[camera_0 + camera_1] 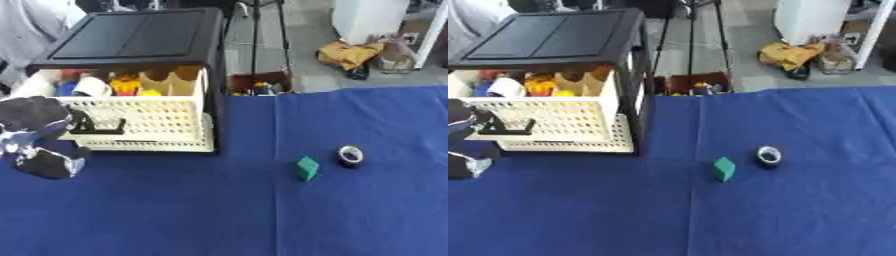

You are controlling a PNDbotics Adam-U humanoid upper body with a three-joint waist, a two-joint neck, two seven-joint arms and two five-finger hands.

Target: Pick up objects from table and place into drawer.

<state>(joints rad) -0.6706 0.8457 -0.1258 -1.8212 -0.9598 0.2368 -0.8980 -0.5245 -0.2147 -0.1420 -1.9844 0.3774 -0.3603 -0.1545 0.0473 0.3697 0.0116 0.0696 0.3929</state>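
We count one green block (306, 167) and one roll of tape (351, 155) on the blue cloth (350, 215). At ten o'clock we see one black cabinet (140, 37) with one open white drawer (140, 122) holding several mixed items.

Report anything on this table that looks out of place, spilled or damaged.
Nothing stands out. The drawer is pulled open with items inside, the green block and tape roll sit apart on the blue cloth, and the left hand is by the drawer handle.
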